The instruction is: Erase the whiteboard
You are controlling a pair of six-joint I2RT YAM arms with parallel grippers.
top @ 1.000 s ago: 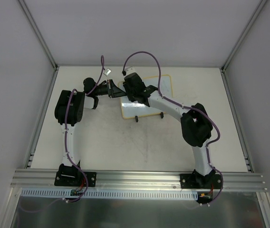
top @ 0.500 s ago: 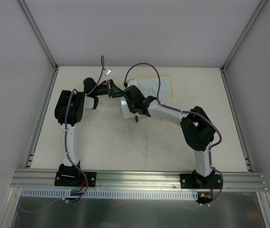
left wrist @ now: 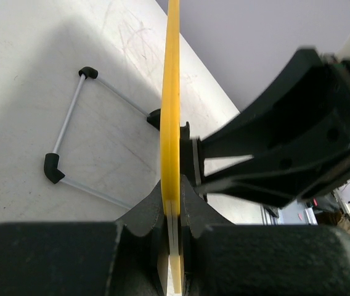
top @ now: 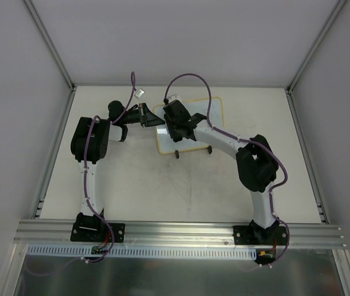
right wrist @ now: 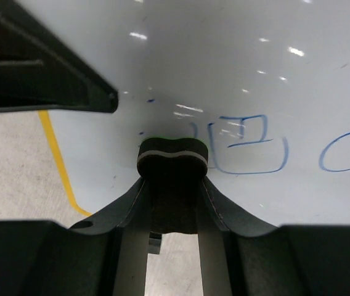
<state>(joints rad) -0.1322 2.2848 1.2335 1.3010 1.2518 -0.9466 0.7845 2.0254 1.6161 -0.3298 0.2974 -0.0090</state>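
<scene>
The whiteboard (top: 215,112) stands tilted on its wire stand at the table's far middle. Its frame is yellow (left wrist: 174,92). My left gripper (top: 154,118) is shut on the board's left edge, and in the left wrist view it (left wrist: 174,198) pinches the frame edge-on. My right gripper (top: 175,120) is shut on a small black eraser (right wrist: 173,154) and presses it against the glossy white surface (right wrist: 224,61) near the left side. Blue marks stay just right of the eraser: a square (right wrist: 249,147) and a loop (right wrist: 347,151).
The board's wire stand with black feet (left wrist: 53,166) rests on the scuffed white table (top: 162,185). Two feet show at the board's near edge (top: 177,155). Grey walls enclose the table on three sides. A metal rail (top: 175,231) runs along the near edge.
My right gripper swept the eraser toward the board's near edge, then back up toward its left middle. The left gripper and the board have stayed put.
</scene>
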